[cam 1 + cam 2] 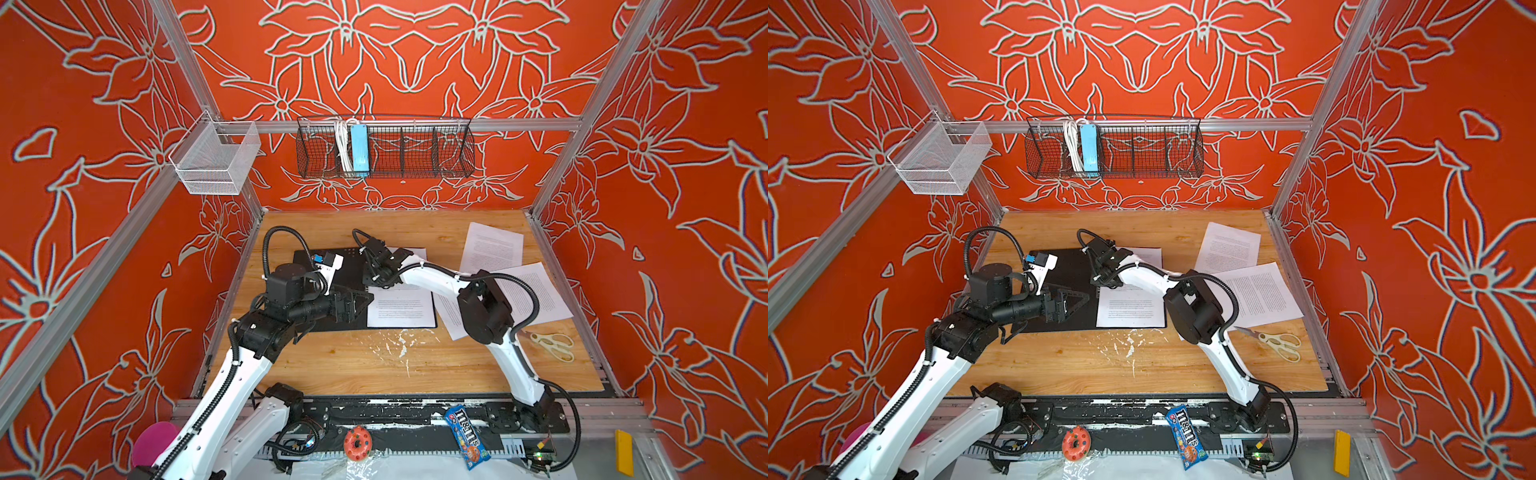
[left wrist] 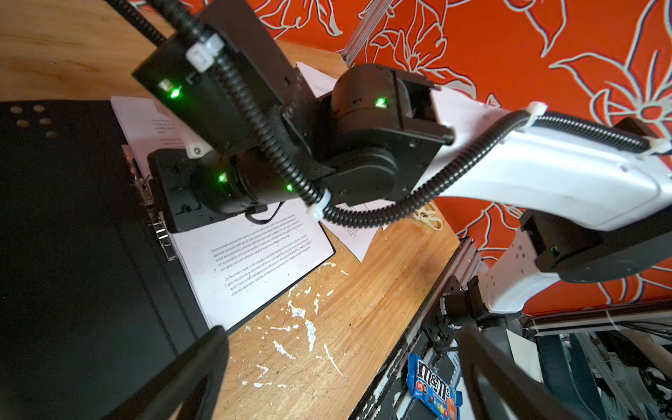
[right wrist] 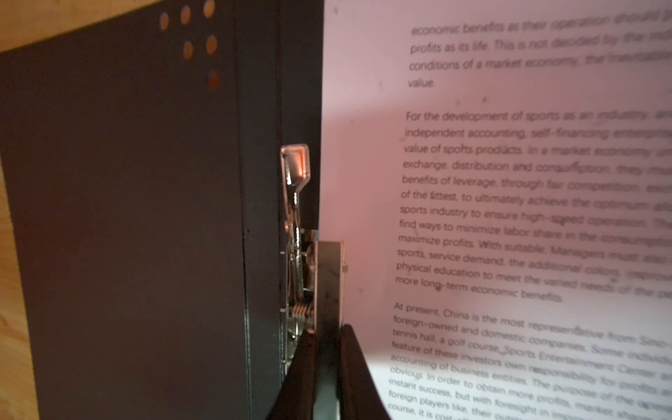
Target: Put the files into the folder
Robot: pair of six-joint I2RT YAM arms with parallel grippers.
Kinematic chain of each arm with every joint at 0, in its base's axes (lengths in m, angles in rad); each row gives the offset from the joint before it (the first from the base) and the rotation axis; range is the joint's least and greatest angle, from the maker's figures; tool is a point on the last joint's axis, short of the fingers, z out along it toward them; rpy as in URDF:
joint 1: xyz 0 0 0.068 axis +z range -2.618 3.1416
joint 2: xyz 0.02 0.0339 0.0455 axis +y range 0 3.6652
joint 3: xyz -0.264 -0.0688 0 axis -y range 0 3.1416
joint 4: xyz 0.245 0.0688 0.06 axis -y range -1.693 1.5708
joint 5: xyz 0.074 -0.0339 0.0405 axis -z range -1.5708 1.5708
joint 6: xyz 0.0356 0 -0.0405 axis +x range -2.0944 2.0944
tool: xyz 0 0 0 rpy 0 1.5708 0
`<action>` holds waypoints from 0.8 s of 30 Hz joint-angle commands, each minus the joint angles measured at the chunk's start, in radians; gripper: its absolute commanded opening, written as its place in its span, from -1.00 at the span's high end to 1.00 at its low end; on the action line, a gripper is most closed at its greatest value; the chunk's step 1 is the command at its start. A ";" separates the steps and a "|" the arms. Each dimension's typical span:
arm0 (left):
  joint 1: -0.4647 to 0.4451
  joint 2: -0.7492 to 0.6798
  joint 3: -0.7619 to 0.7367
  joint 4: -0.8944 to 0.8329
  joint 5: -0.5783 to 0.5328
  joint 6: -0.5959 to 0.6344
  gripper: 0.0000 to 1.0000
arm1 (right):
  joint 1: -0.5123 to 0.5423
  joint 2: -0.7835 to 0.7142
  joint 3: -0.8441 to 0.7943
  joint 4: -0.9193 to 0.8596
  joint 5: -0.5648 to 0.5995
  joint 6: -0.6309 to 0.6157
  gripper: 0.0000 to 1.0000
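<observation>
While left pincer [image 2: 342,331] wide, right pincer [image 3: 329,332] apparently tight on folder clip [image 3: 329,272].

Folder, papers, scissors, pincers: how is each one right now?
folder: open, flat, black inside up.
sheet in folder: lying flat beside the clip.
loose sheets: outside the folder, flat on the table.
clip: gripped by the right pincer.
right pincer: shut on the clip.
left pincer: open, holding nothing.
scissors: blades together, lying on the table.
</observation>
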 commanded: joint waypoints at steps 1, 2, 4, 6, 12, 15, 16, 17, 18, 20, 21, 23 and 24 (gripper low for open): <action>0.011 -0.022 -0.008 0.005 -0.018 0.013 -0.95 | 0.021 0.034 0.093 -0.025 0.022 0.062 0.90; 0.013 -0.022 -0.008 0.005 -0.018 0.013 -0.95 | 0.025 0.045 0.106 -0.029 0.021 0.066 0.90; 0.014 -0.019 -0.006 0.005 -0.015 0.013 -0.95 | 0.034 0.063 0.129 -0.036 0.021 0.079 0.90; 0.017 -0.019 -0.005 0.005 -0.011 0.012 -0.95 | 0.040 0.077 0.140 -0.034 0.018 0.090 0.89; 0.023 -0.019 -0.008 0.008 -0.008 0.009 -0.95 | 0.054 0.120 0.184 -0.047 0.010 0.116 0.88; 0.024 -0.019 -0.008 0.009 -0.007 0.009 -0.95 | 0.060 0.141 0.216 -0.063 0.008 0.122 0.87; 0.025 -0.019 -0.008 0.010 -0.007 0.009 -0.95 | 0.062 0.149 0.225 -0.067 0.006 0.124 0.86; 0.025 -0.019 -0.008 0.010 -0.007 0.009 -0.96 | 0.064 0.154 0.233 -0.070 0.002 0.123 0.84; 0.025 -0.017 -0.008 0.010 -0.006 0.009 -0.95 | 0.065 0.159 0.238 -0.071 0.001 0.124 0.78; 0.025 -0.017 -0.008 0.010 -0.005 0.009 -0.95 | 0.066 0.163 0.242 -0.071 -0.005 0.122 0.67; 0.027 -0.016 -0.008 0.011 -0.005 0.009 -0.95 | 0.065 0.164 0.242 -0.070 -0.006 0.123 0.58; 0.027 -0.016 -0.008 0.011 -0.005 0.007 -0.95 | 0.066 0.160 0.238 -0.068 -0.004 0.122 0.44; 0.028 -0.016 -0.009 0.011 -0.005 0.007 -0.96 | 0.066 0.158 0.236 -0.064 -0.007 0.120 0.40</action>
